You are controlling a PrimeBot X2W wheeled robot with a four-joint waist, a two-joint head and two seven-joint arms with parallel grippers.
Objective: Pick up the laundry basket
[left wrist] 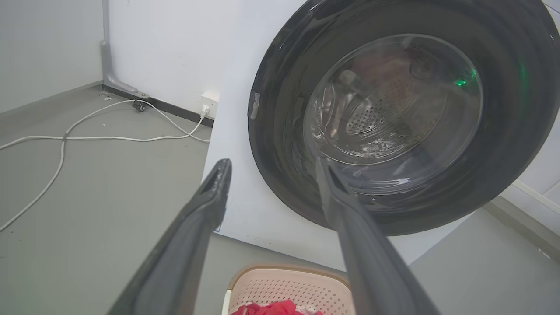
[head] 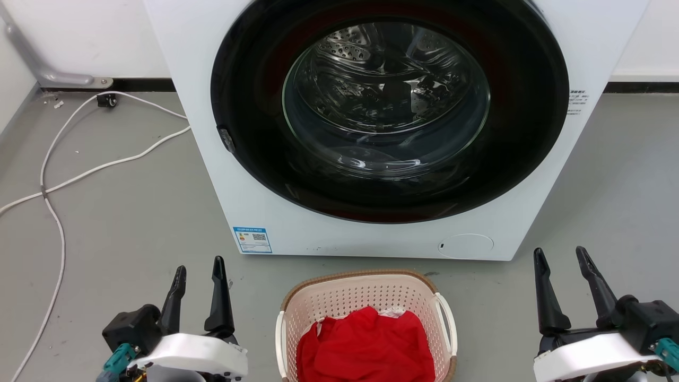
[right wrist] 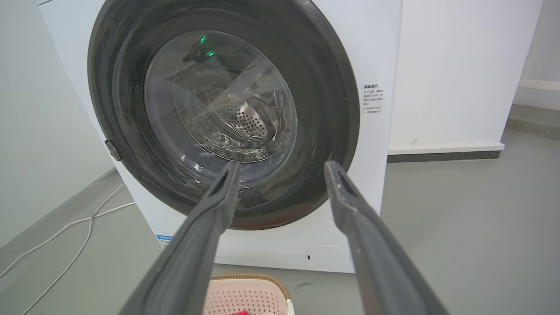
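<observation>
Our left gripper (head: 199, 265) and right gripper (head: 559, 250) both gape wide and hold nothing, with the laundry basket (head: 360, 297) on the floor (head: 132, 223) between them, so we should lower both together onto its white side handles (head: 448, 323) and lift level.

1. The laundry basket (head: 371, 297) near me: matt perforated plastic with a woven-look rim.
2. Red cloth (head: 366, 345): soft and crumpled.
3. Washing machine (head: 297, 233): glossy white casing, shiny glass door (head: 387, 132), metal drum (head: 345, 50).
4. Floor (head: 122, 223): matt grey.
</observation>
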